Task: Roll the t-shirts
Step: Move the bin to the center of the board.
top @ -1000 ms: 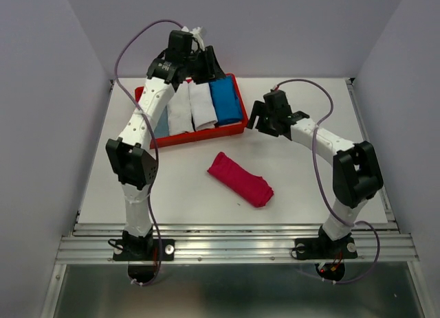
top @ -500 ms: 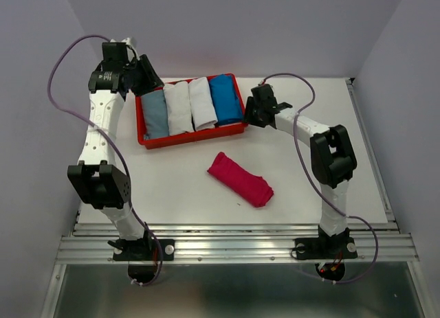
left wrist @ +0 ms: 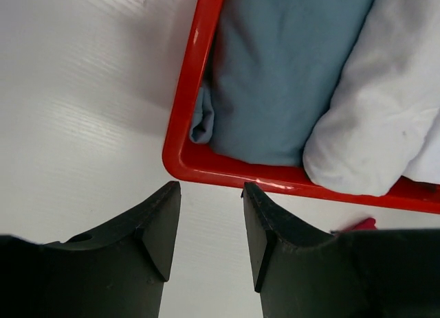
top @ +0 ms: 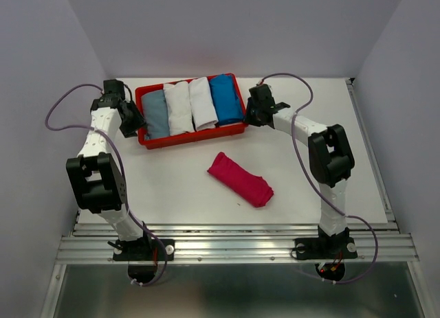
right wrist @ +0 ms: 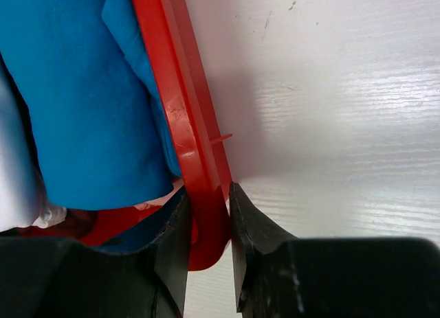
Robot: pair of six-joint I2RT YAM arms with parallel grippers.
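A rolled magenta-pink t-shirt (top: 240, 179) lies on the table in front of the red tray (top: 192, 138). In the tray lie a grey-blue roll (top: 155, 115), two white rolls (top: 180, 108) and a bright blue roll (top: 225, 99). My left gripper (top: 133, 123) is open and empty, low over the table beside the tray's near-left corner (left wrist: 194, 50); its wrist view (left wrist: 212, 215) shows the grey-blue roll (left wrist: 282, 71) and a white roll (left wrist: 378, 126). My right gripper (top: 249, 117) is shut on the tray's right rim (right wrist: 175, 105), next to the blue roll (right wrist: 75, 91); its jaws (right wrist: 206, 222) pinch the rim.
The white table (top: 309, 194) ends at a metal rail along the near edge (top: 234, 239). Grey walls stand close on the left, right and back. Purple cables loop from both arms above the table.
My left arm swung from above the tray's back out to the left and down beside the tray's left end. My right gripper moved onto the tray's right rim. The magenta roll has not moved.
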